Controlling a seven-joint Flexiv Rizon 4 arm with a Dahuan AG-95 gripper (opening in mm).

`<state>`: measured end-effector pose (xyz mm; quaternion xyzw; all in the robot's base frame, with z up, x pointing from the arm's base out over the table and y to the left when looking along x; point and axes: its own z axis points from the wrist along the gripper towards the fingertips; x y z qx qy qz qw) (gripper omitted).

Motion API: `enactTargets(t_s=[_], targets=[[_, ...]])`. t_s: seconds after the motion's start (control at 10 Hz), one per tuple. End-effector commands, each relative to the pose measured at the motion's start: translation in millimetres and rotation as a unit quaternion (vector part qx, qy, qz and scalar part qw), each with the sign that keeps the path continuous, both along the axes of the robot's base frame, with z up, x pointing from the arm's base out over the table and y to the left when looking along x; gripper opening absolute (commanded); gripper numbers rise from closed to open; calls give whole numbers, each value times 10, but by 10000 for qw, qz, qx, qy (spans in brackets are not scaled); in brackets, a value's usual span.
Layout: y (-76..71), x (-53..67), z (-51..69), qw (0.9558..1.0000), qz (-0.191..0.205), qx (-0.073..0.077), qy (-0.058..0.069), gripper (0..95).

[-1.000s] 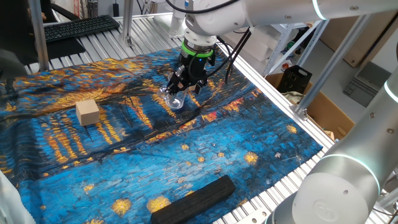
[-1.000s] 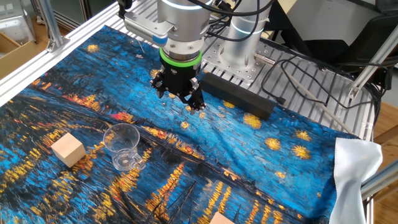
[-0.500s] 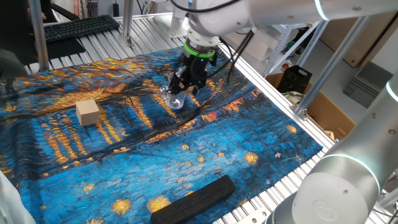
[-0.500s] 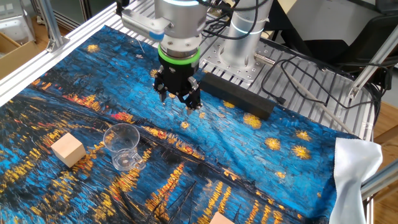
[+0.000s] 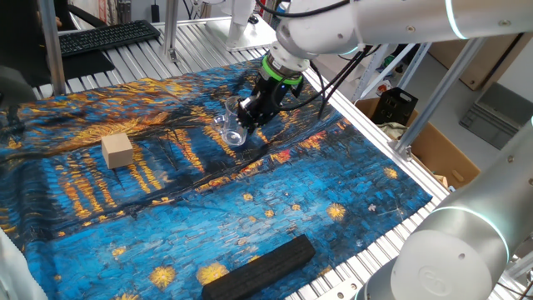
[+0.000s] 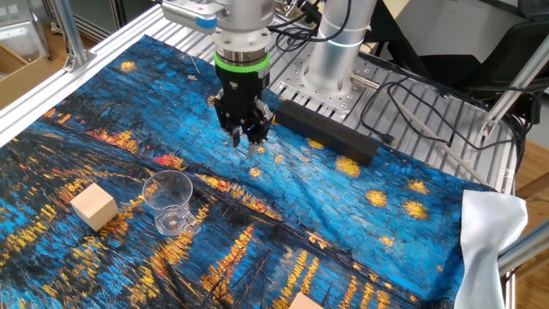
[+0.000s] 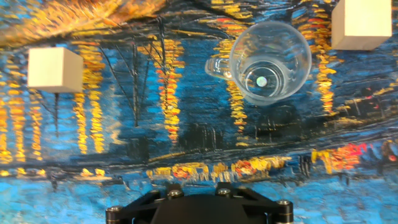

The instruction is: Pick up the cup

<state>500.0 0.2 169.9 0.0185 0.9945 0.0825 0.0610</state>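
On the painted cloth (image 6: 360, 223) covering the tabletop (image 5: 391, 237), items are sitting as follows.

Cup (image 6: 171, 201): clear, colourless, with a small handle, standing upright with its round rim up, in the middle part of the cloth. In the hand view the cup (image 7: 269, 61) is showing from above, mouth open toward the camera, handle pointing to the left of the picture. In one fixed view the cup (image 5: 232, 127) is appearing partly behind the arm's end.

Pincer (image 6: 243, 135): black, below a green ring on the arm's wrist, hanging above the cloth and pointing down at it, apart from the cup and nearer the edge where the arm's base is bolted. It is holding nothing; whether its fingers are spread or together I cannot tell. In one fixed view the pincer (image 5: 252, 113) is looking close beside the cup.

Wooden cubes: one tan cube (image 6: 93, 207) sitting just beside the cup; a second cube (image 6: 307, 301) showing at the lower picture border. In the hand view, a cube (image 7: 55, 68) and another cube (image 7: 361, 25) are flanking the cup.

Black bar (image 6: 326, 131): lying along the cloth's edge by the arm's base.

White rag (image 6: 489, 240): hanging at a corner of the tabletop.
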Motion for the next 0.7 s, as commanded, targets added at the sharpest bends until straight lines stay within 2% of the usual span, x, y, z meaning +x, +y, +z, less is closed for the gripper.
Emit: enactTargets(t_s=[0.1,0.3,0.6,0.7], targets=[[-1,-2,1,10000,-2,-41,24,0],[-6,0,-2,9994,72,-342,50,0],[-148,68,-73,9992,130,-367,70,0],[-229,128,-95,9990,173,-379,167,0]])
